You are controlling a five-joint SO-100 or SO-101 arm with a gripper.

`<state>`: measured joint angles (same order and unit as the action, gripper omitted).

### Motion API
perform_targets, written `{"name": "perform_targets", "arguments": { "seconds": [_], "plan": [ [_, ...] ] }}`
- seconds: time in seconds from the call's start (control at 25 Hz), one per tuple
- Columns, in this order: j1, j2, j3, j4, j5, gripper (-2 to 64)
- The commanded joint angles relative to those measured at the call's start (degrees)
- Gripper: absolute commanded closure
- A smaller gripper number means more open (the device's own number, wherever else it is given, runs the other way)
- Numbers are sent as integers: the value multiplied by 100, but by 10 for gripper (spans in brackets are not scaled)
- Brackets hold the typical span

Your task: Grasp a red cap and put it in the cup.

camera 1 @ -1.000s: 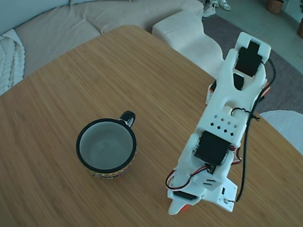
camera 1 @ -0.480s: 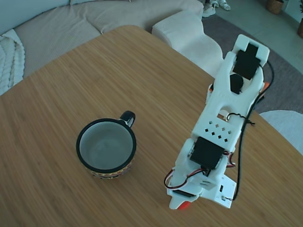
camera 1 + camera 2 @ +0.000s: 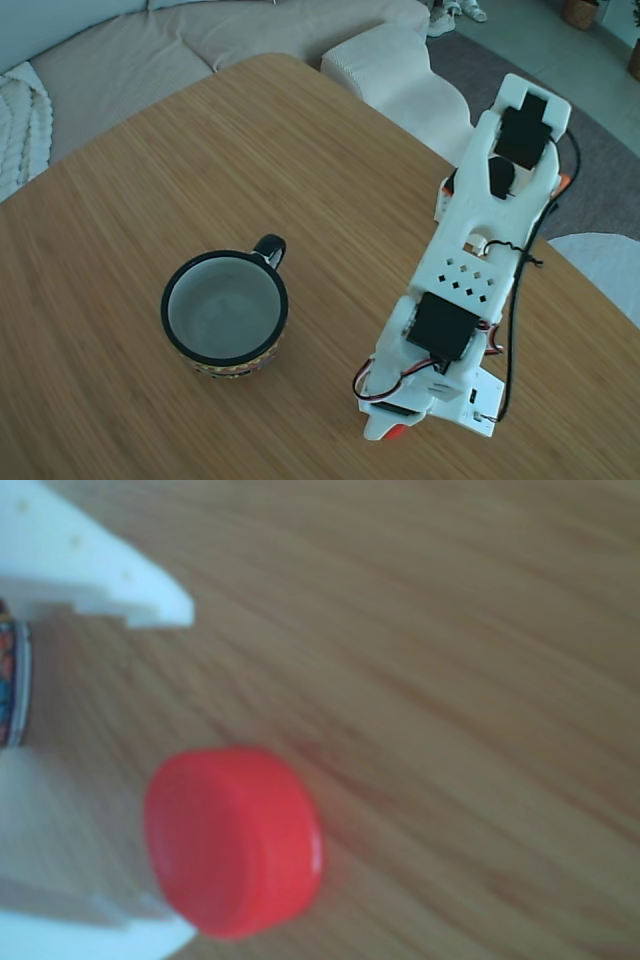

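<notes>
Hovering my gripper (image 3: 160,770) low so its spread fingers (image 3: 110,575) bracket the red cap (image 3: 232,842), lying on the table (image 3: 150,150) at 4 o'clock from the cup (image 3: 225,312).

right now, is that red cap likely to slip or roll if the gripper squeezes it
The red cap looks like smooth, glossy plastic, so it may slip under a light pinch. It seems small and rigid, probably very light and unlikely to deform. Lying flat on the wooden table, it likely slides rather than rolls unless tipped on edge.
</notes>
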<state>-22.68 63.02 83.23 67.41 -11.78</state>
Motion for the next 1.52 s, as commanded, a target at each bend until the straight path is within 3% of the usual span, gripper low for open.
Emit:
{"name": "perform_targets", "arguments": {
  "seconds": [0.0, 0.52, 0.92, 1.16, 1.48],
  "plan": [
    [-123, 448, -114, 9, 53, 279],
    [26, 431, -554, 70, 62, 279],
    [281, 378, -1477, 501, 26, 279],
    [396, -431, -2338, 896, 53, 279],
    [343, -519, -2338, 1151, 9, 279]
  ]
}}
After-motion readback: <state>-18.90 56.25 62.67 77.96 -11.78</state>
